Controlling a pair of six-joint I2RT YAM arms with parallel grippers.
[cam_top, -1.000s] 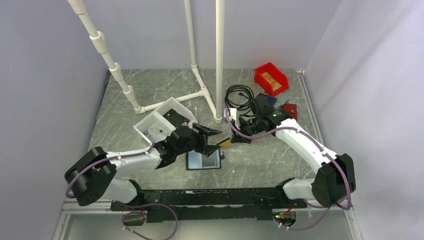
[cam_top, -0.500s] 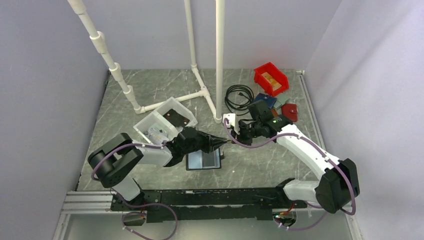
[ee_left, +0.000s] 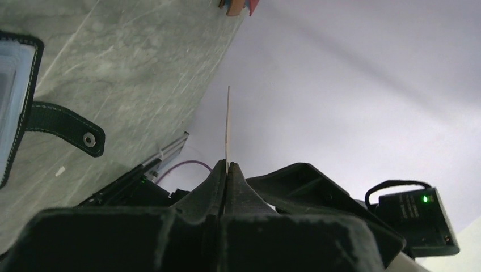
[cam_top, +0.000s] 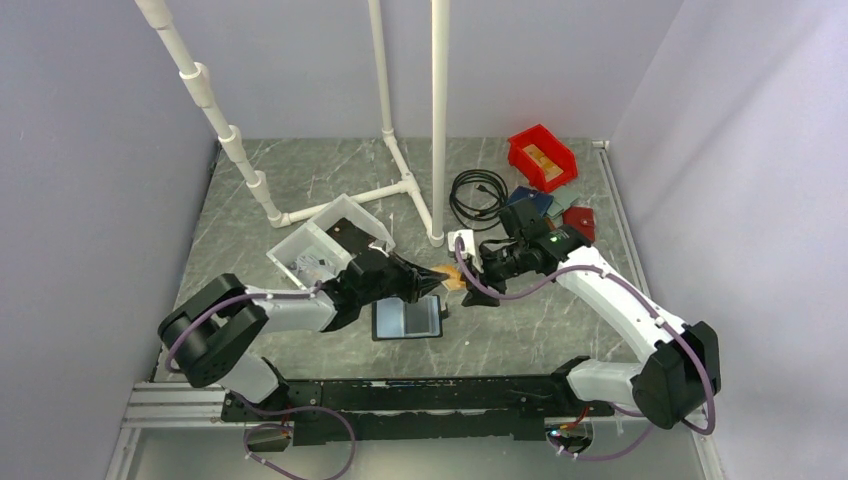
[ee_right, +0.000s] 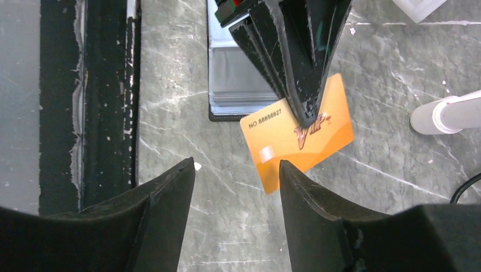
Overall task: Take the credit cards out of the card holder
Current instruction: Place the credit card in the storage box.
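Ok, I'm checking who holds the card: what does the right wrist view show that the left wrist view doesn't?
Only the right wrist: the gold card's printed face, reading VIP, and the right claw, open. Only the left wrist: that card edge-on, a thin line, and the card holder's snap strap. Both: the left claw shut on the card, the open card holder, the grey marble table.
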